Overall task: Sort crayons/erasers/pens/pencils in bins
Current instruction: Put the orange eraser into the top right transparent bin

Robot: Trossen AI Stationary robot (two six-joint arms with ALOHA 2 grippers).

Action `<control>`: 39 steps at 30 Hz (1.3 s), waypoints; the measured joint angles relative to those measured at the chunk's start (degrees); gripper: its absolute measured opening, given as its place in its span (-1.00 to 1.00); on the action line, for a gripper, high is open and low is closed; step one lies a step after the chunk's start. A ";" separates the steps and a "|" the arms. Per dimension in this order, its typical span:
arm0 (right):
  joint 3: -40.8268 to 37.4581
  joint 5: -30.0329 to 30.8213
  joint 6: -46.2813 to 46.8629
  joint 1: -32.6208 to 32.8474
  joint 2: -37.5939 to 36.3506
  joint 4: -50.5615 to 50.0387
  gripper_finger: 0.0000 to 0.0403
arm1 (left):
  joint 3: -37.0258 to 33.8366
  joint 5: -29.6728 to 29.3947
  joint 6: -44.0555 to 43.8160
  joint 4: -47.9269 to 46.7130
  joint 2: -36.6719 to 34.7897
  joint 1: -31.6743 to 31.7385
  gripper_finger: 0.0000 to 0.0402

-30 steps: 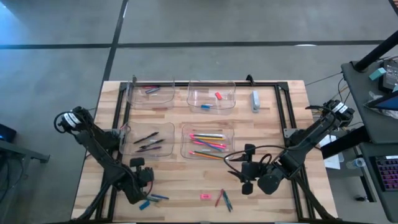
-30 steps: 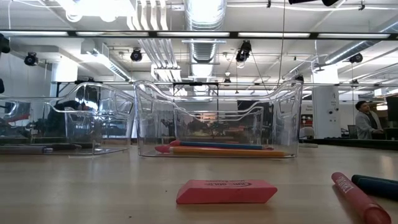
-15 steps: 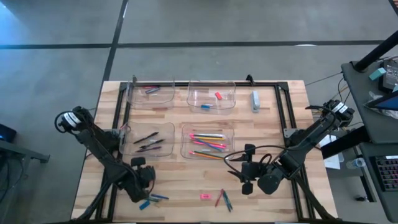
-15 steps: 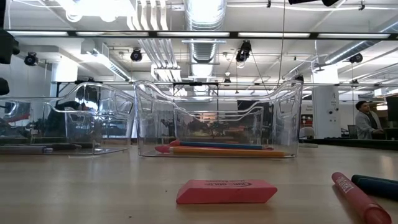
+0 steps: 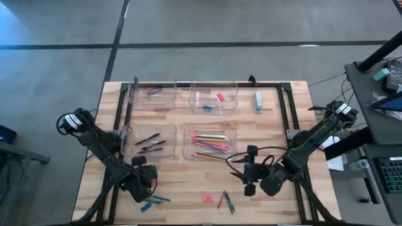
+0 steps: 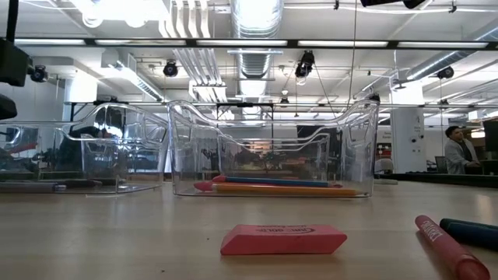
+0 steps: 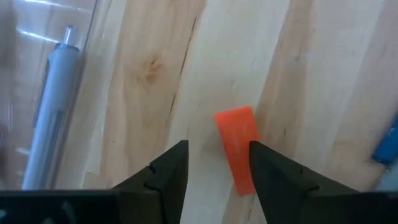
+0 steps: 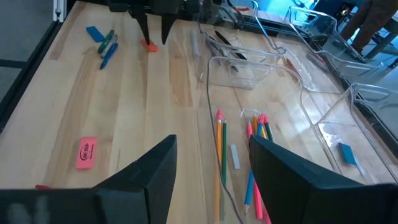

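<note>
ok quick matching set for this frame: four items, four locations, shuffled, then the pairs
Items
1. pink eraser
2. pencils
3. pens
4. orange-red block

Places
A. in the near-right bin, high view
B. on the wood between the open fingers of the left gripper
C. loose on the table, beside loose crayons
D. in the near-left bin, high view

Pairs: 1-C, 2-A, 3-D, 4-B
</note>
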 joint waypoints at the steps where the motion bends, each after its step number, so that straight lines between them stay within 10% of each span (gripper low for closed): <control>1: -0.11 0.00 0.12 0.00 0.00 -0.01 -0.06 | 0.13 -0.10 -0.09 0.19 0.65 -0.01 -0.24; 20: -1.35 -0.01 0.97 -0.39 0.07 0.47 -0.06 | 2.55 3.70 1.32 5.91 6.28 -0.11 -0.26; 39: -1.52 0.01 0.91 -0.39 0.09 0.81 -0.06 | 4.20 3.39 2.98 2.14 4.43 0.00 -0.94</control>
